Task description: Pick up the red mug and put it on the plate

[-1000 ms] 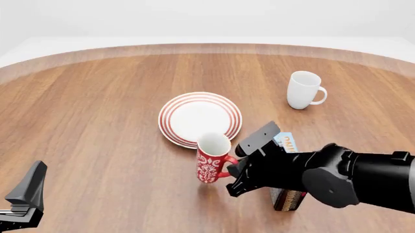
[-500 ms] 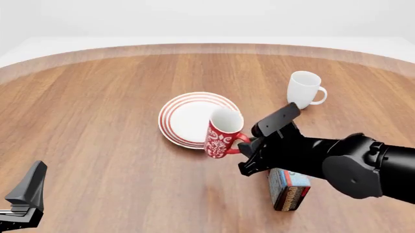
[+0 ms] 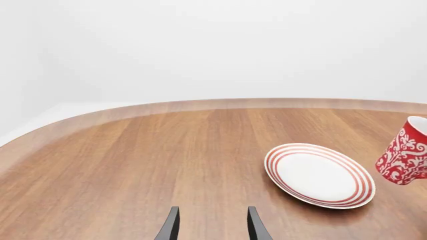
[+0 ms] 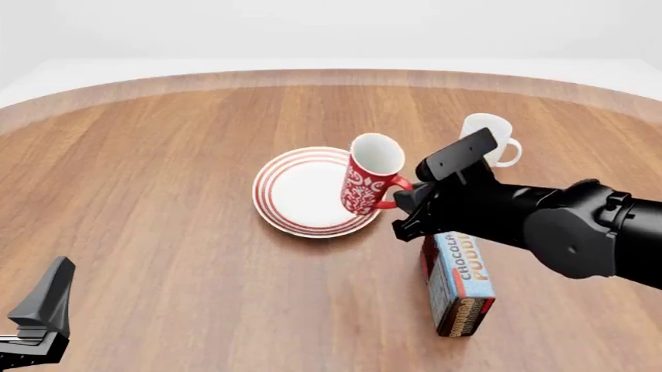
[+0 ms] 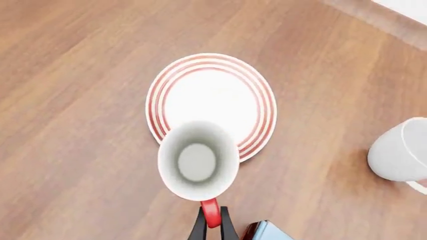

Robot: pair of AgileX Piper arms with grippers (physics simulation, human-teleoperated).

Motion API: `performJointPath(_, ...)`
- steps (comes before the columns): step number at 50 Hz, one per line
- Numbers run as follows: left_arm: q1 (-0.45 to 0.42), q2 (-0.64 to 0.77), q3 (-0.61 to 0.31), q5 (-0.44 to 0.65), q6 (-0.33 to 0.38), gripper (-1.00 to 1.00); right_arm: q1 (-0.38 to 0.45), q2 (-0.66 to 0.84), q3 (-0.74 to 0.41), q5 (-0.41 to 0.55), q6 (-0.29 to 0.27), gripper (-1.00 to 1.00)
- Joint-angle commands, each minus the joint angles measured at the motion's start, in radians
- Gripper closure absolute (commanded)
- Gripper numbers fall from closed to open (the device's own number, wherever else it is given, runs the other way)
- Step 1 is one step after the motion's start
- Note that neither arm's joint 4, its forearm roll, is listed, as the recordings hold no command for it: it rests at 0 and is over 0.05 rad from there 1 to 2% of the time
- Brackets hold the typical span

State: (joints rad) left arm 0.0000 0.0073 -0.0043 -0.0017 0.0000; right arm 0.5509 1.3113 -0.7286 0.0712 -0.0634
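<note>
**pixelwrench:** Two arms in this one, but only the right one is doing anything. The right gripper [image 4: 401, 203] has its fingers pinched together on the red handle of the red mug [image 4: 370, 175]. You can see it best in the right wrist view, where the two dark fingertips [image 5: 198, 229] squeeze the loop from both sides. The mug is off the table, tilted a bit, hanging over the near-right edge of the plate [image 4: 293, 188].

**servo_dan:** Is it touching the plate, though?

**pixelwrench:** Can't tell for sure. From the left wrist view the mug [image 3: 406, 158] looks clear of the plate [image 3: 319, 175], up in the air just beside its rim. From the right wrist camera, looking down into the white inside, the mug [image 5: 198, 161] overlaps the plate's [image 5: 175, 77] striped rim.

**servo_dan:** What about the left arm?

**pixelwrench:** The left gripper [image 3: 211, 225] is parked low at the near-left corner, well apart from everything. Its fingers are spread with bare wood between them, holding nothing.

**servo_dan:** Anything else on the table [image 4: 155, 170]?

**pixelwrench:** A white mug [image 4: 486, 138] stands upright further back on the right, partly behind the right gripper. A chocolate pudding box [image 4: 460, 283] lies flat just under the right arm.
</note>
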Motion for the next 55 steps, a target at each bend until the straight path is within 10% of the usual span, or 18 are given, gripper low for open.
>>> performJointPath(1, 0.0, 0.0, 0.0, 0.0, 0.0, -1.0, -0.039, 0.036, -0.063, -0.004, -0.02, 1.0)
performJointPath(55, 0.0, 0.0, 0.0, 0.0, 0.0, -1.0, -0.102, 0.394, -0.432, -0.026, -0.085, 1.0)
